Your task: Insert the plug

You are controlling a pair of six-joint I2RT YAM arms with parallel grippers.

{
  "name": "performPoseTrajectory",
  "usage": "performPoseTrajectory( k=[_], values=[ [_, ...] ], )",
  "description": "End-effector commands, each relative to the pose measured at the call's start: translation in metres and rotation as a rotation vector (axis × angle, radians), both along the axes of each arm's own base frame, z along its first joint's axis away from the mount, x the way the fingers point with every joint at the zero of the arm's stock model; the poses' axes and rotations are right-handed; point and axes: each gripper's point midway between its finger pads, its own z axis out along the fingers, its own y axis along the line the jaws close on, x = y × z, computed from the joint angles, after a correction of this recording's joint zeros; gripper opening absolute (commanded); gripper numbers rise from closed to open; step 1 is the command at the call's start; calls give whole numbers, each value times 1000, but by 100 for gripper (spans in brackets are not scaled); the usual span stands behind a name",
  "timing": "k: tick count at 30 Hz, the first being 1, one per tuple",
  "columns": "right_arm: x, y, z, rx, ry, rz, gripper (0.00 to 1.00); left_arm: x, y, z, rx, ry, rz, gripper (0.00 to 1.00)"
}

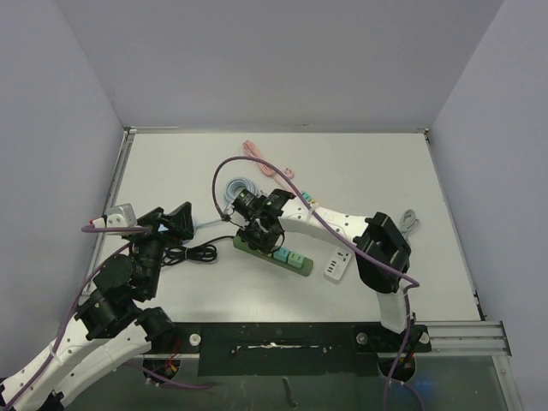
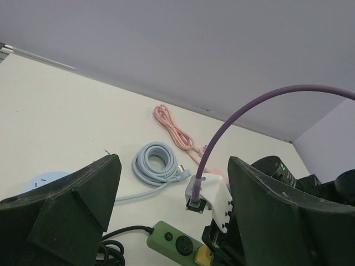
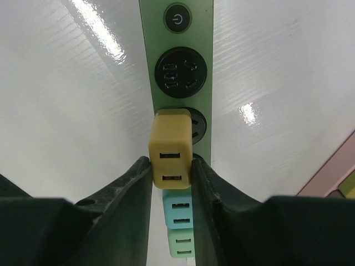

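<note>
Counting across the bench: 1 green power strip, 3 blocky plugs in a row along it, 4 loose cables and 1 white adapter block lying just beyond the strip's near end. The 3 plugs are a yellow plug, a teal plug and a pale green plug, each showing 2 slots on its top face. Ahead of the yellow plug the strip shows 1 bare round socket and 1 power button; the yellow plug sits over a 2nd round socket, covering most of it, and whether its pins are fully home cannot be told. The cables are 1 pink cable, 1 coiled light blue cable, 1 grey cable off to the right and 1 black cord running from the strip's left end. The right arm reaches in over the strip with its wrist pointing down, and the right tool is pinching the yellow plug by both sides. The left arm is folded near the left edge, its left tool spread wide, aimed toward the strip and gripping nothing. The bench is glossy white, with pale lavender walls on 3 sides.
</note>
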Motion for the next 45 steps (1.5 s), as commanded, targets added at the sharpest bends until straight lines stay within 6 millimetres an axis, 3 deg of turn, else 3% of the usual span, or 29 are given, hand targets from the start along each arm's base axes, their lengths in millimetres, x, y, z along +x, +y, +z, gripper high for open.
performPoseTrajectory(
  k=[1,6,11,13,18,19,22,25,31,36,45],
  values=[
    [-20,-38,-83,-264,75,-25,0,-1,4,12,-27,-25,13,77],
    [-16,-36,-78,-214,84,-68,0,0,3,11,-21,-20,14,77],
    [-5,-1,-33,25,55,-94,1,3,-3,6,-1,-2,4,77],
    [3,12,-8,122,18,-115,9,4,-6,3,10,8,-3,77],
    [20,31,52,315,-87,-162,44,7,-20,-7,19,43,-51,77],
    [21,33,67,362,-102,-169,48,8,-24,-11,11,59,-64,77],
    [21,37,86,463,-99,-183,55,9,-39,-27,-4,119,-109,77],
    [21,31,85,467,-104,-182,56,10,-55,-50,-33,192,-157,78],
    [14,8,57,358,-69,-155,56,7,-81,-99,-130,344,-217,78],
    [7,9,39,350,-28,-118,56,-1,-105,-135,-229,435,-311,76],
    [19,5,7,284,-32,-121,47,-6,-116,-180,-306,539,-380,67]
  ],
)
